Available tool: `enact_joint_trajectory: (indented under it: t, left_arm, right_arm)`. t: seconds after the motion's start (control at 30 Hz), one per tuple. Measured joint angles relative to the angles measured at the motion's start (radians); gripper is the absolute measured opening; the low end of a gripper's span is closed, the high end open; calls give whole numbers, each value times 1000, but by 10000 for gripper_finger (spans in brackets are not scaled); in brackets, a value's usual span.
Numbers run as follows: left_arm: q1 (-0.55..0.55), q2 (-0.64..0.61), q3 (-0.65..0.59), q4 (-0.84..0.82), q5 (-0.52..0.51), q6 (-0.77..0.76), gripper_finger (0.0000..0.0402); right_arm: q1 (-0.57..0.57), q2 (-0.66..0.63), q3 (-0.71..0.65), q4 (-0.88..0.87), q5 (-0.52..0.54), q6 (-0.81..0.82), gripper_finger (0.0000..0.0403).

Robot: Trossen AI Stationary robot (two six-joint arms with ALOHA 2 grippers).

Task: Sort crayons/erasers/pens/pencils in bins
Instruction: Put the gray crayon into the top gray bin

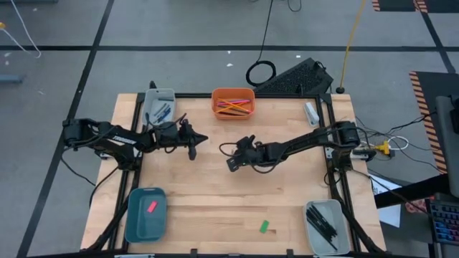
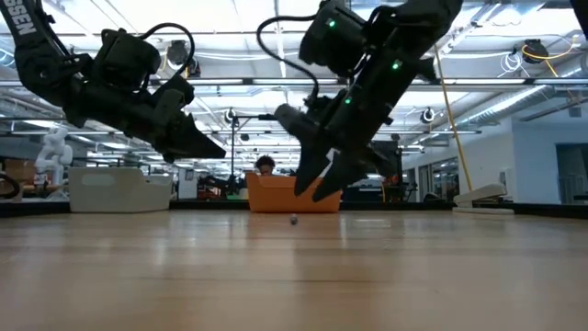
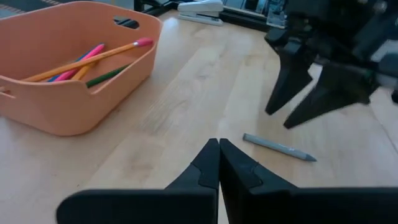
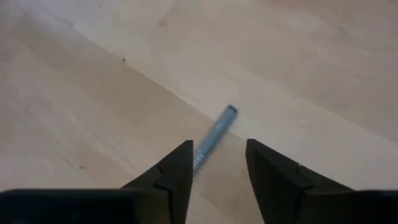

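Note:
A short grey crayon [image 4: 212,138] lies flat on the wooden table, its end showing in the low view [image 2: 293,219]. My right gripper [image 4: 217,146] hangs open just above it near the table's middle [image 1: 231,165], with one finger on either side and clear of the wood [image 2: 317,188]. My left gripper [image 3: 219,142] is shut on nothing, raised left of centre [image 1: 193,150], and sees the same crayon [image 3: 280,148]. The orange bin [image 1: 233,102] holds pencils [image 3: 93,59]. A green eraser [image 1: 265,226] lies on the table near the front edge.
A pale bin [image 1: 159,106] with bluish crayons stands at the far left. A teal bin [image 1: 146,213] with a pink eraser [image 1: 151,207] stands at the near left. A pale bin [image 1: 326,223] with black pens stands at the near right. A stapler [image 1: 311,113] lies at the far right.

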Motion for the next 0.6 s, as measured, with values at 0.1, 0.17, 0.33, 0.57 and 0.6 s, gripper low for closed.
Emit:
enact_joint_trajectory:
  t: [0.1,0.17,0.33,0.57,0.6]
  left_arm:
    - [1,0,0,0,-1,0,8]
    - [1,0,0,-1,-1,0,10]
    - [1,0,0,-4,-4,-1,3]
    - [1,0,0,-3,-4,-2,10]
    - [1,0,0,-2,-4,-2,9]
  right_arm:
    - [1,38,16,10,-3,19,153]
    - [2,66,29,1,0,20,155]
    - [2,111,54,9,4,19,155]
    - [2,118,55,-9,9,-1,155]
    - [2,117,55,-13,9,-20,154]
